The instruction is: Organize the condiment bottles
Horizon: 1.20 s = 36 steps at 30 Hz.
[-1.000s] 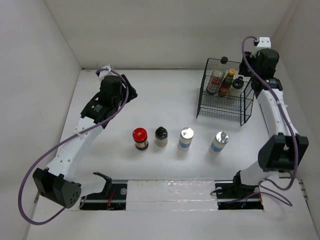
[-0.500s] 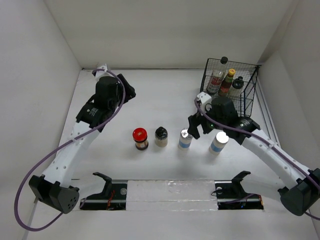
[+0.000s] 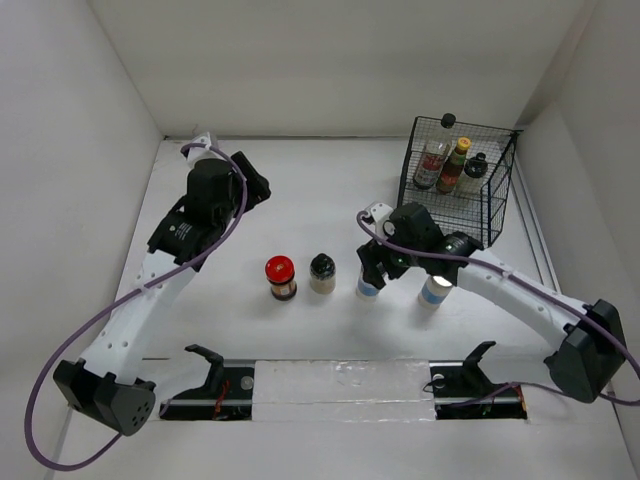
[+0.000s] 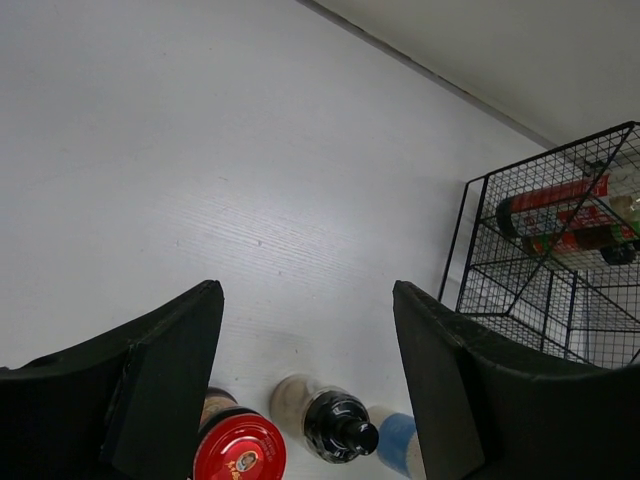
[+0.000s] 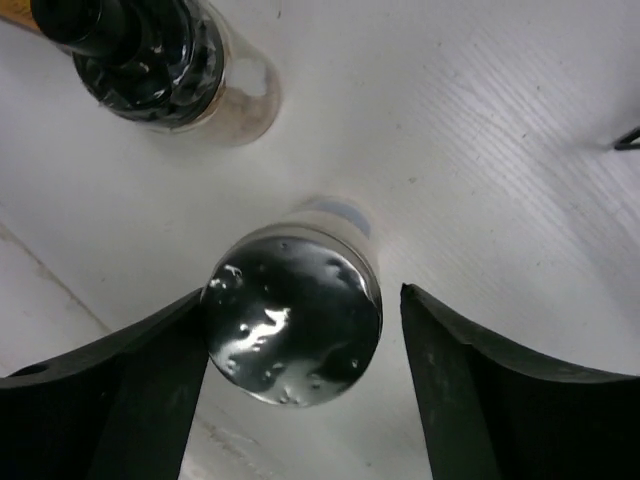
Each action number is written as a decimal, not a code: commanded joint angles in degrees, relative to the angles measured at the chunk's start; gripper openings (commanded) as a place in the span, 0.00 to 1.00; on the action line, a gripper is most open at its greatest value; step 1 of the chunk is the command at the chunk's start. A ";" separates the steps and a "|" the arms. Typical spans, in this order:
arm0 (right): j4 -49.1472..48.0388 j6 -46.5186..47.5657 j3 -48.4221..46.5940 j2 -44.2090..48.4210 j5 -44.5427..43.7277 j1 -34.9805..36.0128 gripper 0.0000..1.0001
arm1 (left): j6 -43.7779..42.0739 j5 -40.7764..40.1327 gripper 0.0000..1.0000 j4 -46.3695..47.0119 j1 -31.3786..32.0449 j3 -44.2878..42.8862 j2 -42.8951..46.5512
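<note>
Four jars (image 3: 322, 272) in row, bottles (image 3: 432, 160) in basket (image 3: 494, 216)

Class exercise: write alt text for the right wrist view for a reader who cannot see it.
Seen from above, a silver-topped shaker stands on the white table between the right gripper's open black fingers. A black-capped jar stands at upper left.

No text is legible; the red-lidded jar (image 4: 238, 448) lid marking is too blurred
</note>
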<state>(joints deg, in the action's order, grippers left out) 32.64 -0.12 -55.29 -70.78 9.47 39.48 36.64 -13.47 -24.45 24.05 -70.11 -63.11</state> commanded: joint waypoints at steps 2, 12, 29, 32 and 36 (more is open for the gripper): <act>-10.65 0.03 -0.08 -1.89 -4.55 0.51 0.71 | -0.52 0.29 0.65 0.72 0.29 0.84 1.68; -0.75 2.31 -21.33 2.76 -7.82 -7.03 0.21 | -0.52 0.81 0.65 1.24 0.29 0.85 1.15; -4.95 4.78 -41.39 -14.38 5.91 -35.52 0.16 | -1.04 -0.24 0.65 1.77 0.29 -0.38 0.01; -6.36 4.78 -42.62 -16.74 5.91 -36.23 0.15 | -1.05 -0.24 0.65 1.77 0.29 -0.38 -0.60; -7.42 4.25 -43.85 -17.99 4.51 -36.23 0.15 | -1.05 -0.24 0.65 1.77 0.29 -0.38 -1.13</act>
<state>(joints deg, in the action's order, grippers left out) 31.73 4.27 -94.37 -90.06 13.43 3.42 36.40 -13.26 -24.47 24.05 -69.60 -63.96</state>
